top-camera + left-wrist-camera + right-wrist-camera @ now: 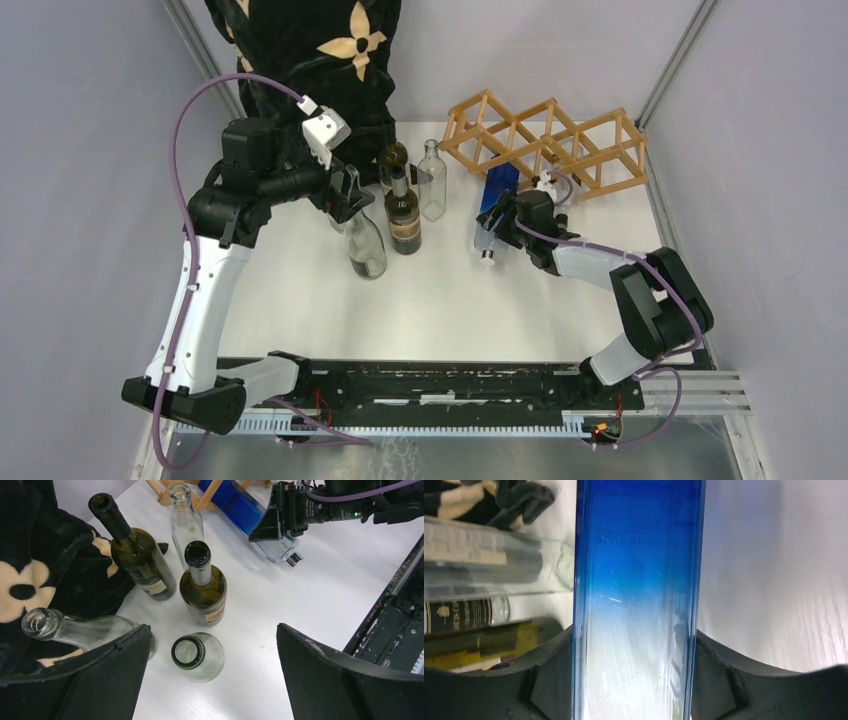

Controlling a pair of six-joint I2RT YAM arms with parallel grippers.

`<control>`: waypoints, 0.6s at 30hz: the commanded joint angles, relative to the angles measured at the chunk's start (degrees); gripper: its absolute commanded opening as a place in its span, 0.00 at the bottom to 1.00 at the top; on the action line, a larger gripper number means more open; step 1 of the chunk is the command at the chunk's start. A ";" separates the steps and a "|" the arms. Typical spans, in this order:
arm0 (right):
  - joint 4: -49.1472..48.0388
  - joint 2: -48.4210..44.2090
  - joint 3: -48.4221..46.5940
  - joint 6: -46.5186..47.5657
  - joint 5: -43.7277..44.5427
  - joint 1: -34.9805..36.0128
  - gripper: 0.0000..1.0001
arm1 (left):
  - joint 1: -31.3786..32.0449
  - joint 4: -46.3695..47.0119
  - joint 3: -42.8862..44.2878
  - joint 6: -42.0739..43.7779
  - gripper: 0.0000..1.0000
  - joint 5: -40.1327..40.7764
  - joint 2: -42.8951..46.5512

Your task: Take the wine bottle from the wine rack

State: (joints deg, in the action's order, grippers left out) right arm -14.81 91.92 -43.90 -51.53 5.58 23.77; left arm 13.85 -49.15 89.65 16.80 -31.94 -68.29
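White table (pixel 300 300) between plain grey walls (pixel 80 150), aluminium posts (pixel 672 60) at the back corners.

Blue wine bottle (pixel 497 188), base at wine rack (pixel 545 140)

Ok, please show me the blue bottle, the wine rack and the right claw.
blue bottle (pixel 498 186): top view, its blue body near the rack.
wine rack (pixel 516 124): top view, a crossing of sticks.
right claw (pixel 504 222): top view, midway between its fingers, closed around the bottle.

faint lettering beginning "BLUE" on the blue bottle (pixel 639 545), rest unclear, dark bottle (pixel 202 587) label illegible
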 commanded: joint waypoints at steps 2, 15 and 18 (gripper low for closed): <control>-5.86 -9.75 4.54 2.53 -4.65 1.18 0.00 | -0.22 2.67 -1.03 7.17 1.00 -3.56 3.69; -2.18 -36.61 22.67 1.21 -16.36 6.94 0.00 | 6.09 -6.42 -8.16 38.95 1.00 -3.45 5.49; 3.49 -42.60 22.47 1.54 -18.14 6.91 0.00 | 14.06 -6.35 -11.57 45.04 1.00 4.62 5.62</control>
State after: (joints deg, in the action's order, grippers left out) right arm -5.61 58.35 -18.81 -50.19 -8.12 30.55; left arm 20.21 -53.58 81.32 47.70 -35.18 -62.96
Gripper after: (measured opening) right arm 0.685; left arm 0.997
